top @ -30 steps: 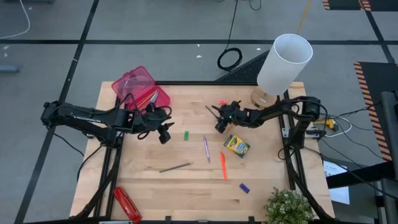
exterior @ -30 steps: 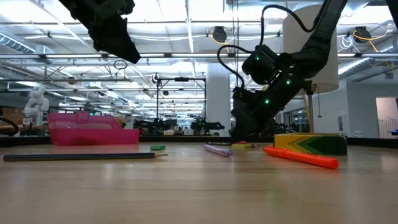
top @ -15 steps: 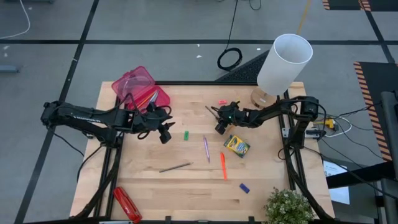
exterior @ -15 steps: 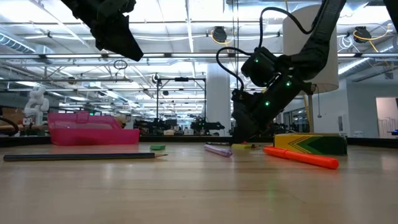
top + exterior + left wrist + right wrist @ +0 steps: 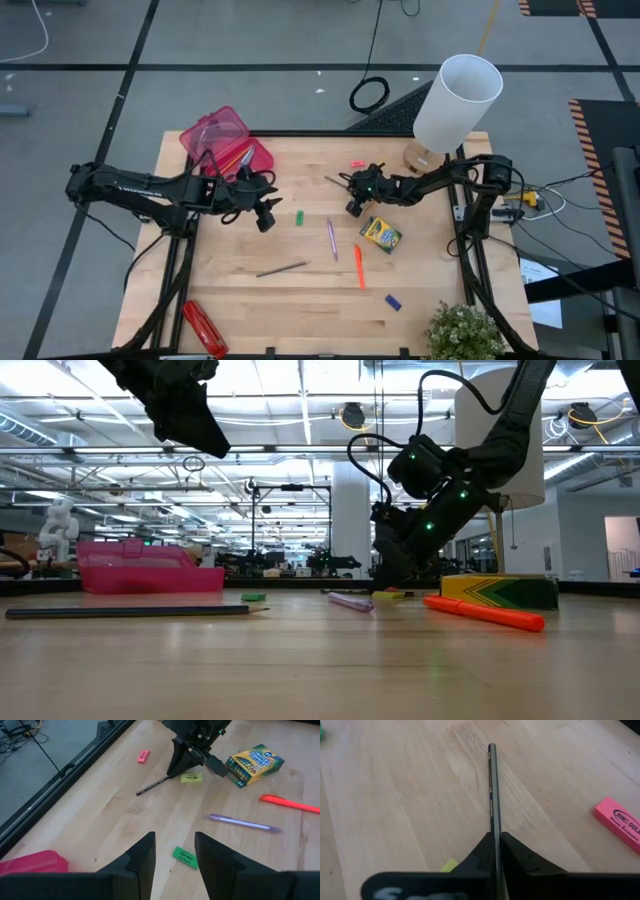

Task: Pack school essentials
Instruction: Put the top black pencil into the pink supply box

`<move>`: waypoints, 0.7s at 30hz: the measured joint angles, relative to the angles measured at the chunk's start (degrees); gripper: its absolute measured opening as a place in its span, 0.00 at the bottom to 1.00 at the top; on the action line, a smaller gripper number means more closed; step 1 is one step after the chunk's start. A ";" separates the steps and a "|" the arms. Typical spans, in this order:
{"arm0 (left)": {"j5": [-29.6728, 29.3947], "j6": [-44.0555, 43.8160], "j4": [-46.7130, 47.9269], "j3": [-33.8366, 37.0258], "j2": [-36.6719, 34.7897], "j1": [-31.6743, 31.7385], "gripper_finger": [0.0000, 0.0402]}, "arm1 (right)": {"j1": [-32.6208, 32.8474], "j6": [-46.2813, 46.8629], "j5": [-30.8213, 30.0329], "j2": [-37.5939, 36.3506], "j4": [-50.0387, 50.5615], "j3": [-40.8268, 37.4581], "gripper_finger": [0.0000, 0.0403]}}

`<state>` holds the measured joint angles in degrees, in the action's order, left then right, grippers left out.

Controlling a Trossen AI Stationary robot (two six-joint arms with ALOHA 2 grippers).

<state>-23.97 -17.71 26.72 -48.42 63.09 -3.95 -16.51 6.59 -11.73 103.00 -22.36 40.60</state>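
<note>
My right gripper point(image 5: 349, 190) is shut on a thin dark pencil point(image 5: 491, 790) at the far middle of the table, next to a yellow eraser point(image 5: 191, 778) and a pink eraser point(image 5: 358, 164). My left gripper point(image 5: 174, 837) hangs open and empty above the table, right of the pink case point(image 5: 225, 143), in which the scissors lie. A green eraser point(image 5: 298, 217), a purple pen point(image 5: 331, 238), an orange marker point(image 5: 358, 265), the crayon box point(image 5: 380, 234), a grey pencil point(image 5: 282, 268) and a blue eraser point(image 5: 393, 302) lie flat on the wood. My right gripper pinches the dark pencil around its middle point(image 5: 494, 834) between its two fingers. The fingers slant down from the table's right, lying along the pencil. Part of the pencil point(image 5: 155, 785) sticks out past the fingertips, low over the wood; whether its free end touches, I cannot tell.
A white lamp point(image 5: 455, 105) stands at the far right corner and a plant point(image 5: 465, 335) at the near right corner. A long red stapler-like object point(image 5: 203, 328) lies at the near left edge. Bare wood shows along the near middle.
My right gripper has shifted slightly with the dark pencil, whose free end has swung a little toward the table's left edge.
</note>
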 joint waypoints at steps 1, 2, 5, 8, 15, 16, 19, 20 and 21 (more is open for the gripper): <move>0.00 0.00 0.00 0.00 0.00 0.00 0.35 | 0.00 -0.04 0.00 0.02 -0.01 0.00 0.05; 0.02 0.00 0.01 0.00 0.00 0.00 0.35 | 0.00 -0.23 0.00 0.02 -0.01 -0.01 0.05; 0.04 0.02 0.00 0.00 0.00 0.00 0.35 | 0.00 -0.70 0.02 -0.17 0.02 -0.05 0.04; 0.07 0.70 0.00 0.00 0.00 0.00 0.35 | 0.08 -1.54 1.12 -0.53 0.04 -0.09 0.04; 0.15 0.96 -0.02 0.00 0.00 0.00 0.35 | 0.11 -2.16 5.09 -0.90 -0.71 -0.15 0.04; 0.15 0.97 -0.02 0.00 0.00 0.00 0.35 | 0.10 -2.40 5.93 -0.90 -0.94 -0.15 0.04; 0.15 1.07 -0.06 0.00 0.15 0.00 0.35 | 0.83 -2.84 6.01 -0.90 -1.58 -0.15 0.04; 0.15 1.07 -0.30 0.00 0.55 0.00 0.35 | 1.00 -3.07 6.05 -1.03 -1.84 -0.17 0.04; 0.18 1.14 -0.50 0.00 0.85 0.00 0.35 | 1.31 -3.28 6.02 -1.21 -2.00 -0.17 0.04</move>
<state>-23.79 -16.58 26.22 -48.42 63.94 -3.95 -15.20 3.31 -5.71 101.79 -24.37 40.42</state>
